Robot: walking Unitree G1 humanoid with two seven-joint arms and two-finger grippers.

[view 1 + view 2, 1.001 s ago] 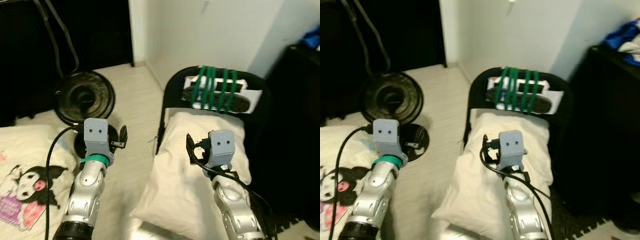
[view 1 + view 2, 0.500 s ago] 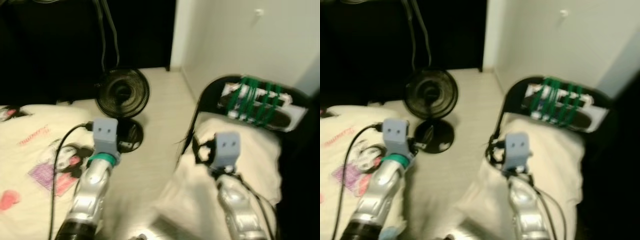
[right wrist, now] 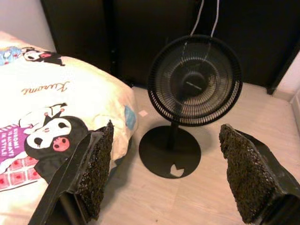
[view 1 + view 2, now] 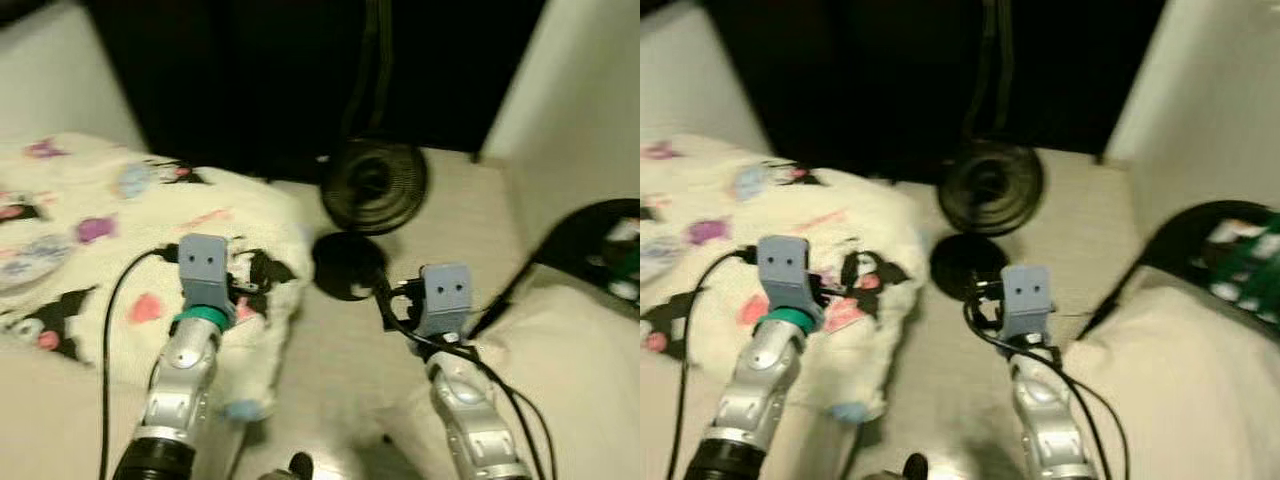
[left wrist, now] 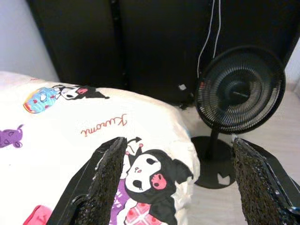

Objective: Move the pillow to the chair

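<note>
A cream pillow (image 4: 575,350) lies on the seat of a black chair (image 4: 585,232) at the far right, against the backrest with its green straps (image 4: 1250,262). Both arms are held out in front of me, away from the pillow. My left gripper (image 5: 178,143) is open and empty above the edge of a bed. My right gripper (image 3: 166,129) is also open and empty, over the floor by a fan's base, to the left of the chair.
A bed with a cream cartoon-print blanket (image 4: 90,250) lies on the left. A black floor fan (image 4: 373,180) stands ahead on a round base (image 4: 348,265), before dark furniture (image 5: 154,37). Pale floor (image 4: 330,370) runs between bed and chair.
The whole view has swung left: chair and pillow slid to the right edge and the bed came in on the left. Both grippers stay open and empty.
</note>
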